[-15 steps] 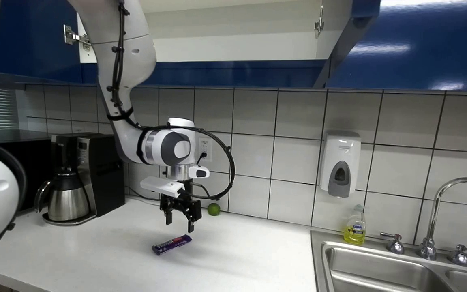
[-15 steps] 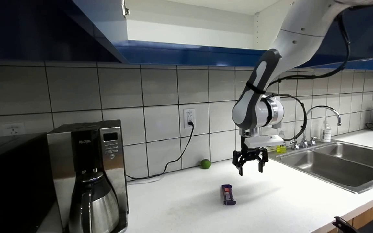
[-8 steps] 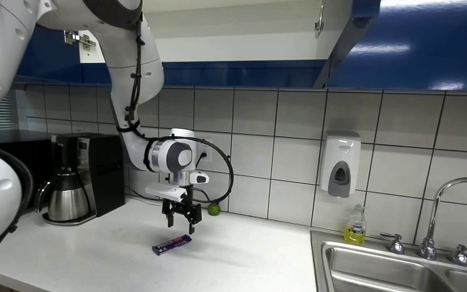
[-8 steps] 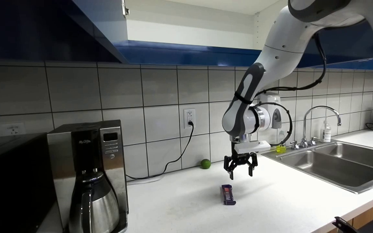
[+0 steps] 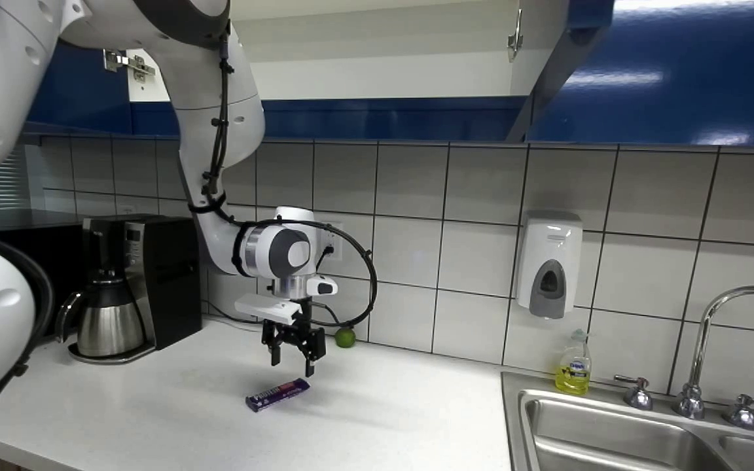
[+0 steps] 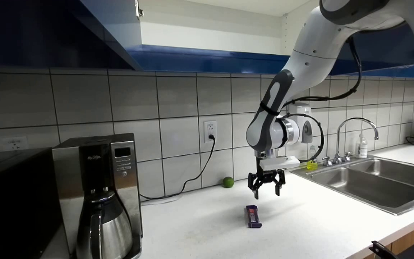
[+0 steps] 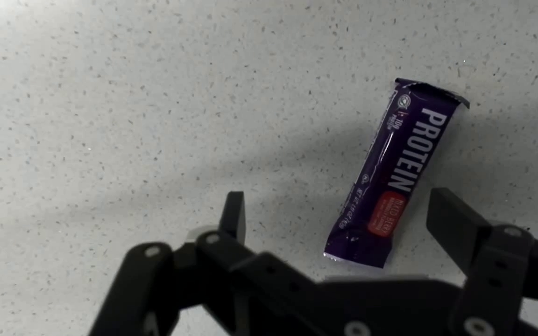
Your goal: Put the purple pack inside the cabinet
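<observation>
"Where was the purple protein bar (image 7: 392,172)?"

"Lying on the speckled white surface (image 5: 403,405), lower than the fingers (image 7: 234,214) and apart from them."

"And how were those fingers set?"

"Wide apart, pointing down. In the wrist view, the end of the bar with the red Mixed Berry panel showed between them, closer to the one on that view's right; the word PROTEIN ran toward the other end."

"The cabinet (image 6: 210,58)?"

"Open, above the tiled wall (image 5: 410,248), its white interior showing in both exterior views."

"What else was around?"

"A coffee maker (image 5: 164,281) with a steel carafe (image 5: 110,327), a small green ball (image 6: 228,182) near the wall, and a bottle of yellow dish soap (image 5: 573,369) at the back edge of the steel sink (image 5: 514,418)."
</observation>
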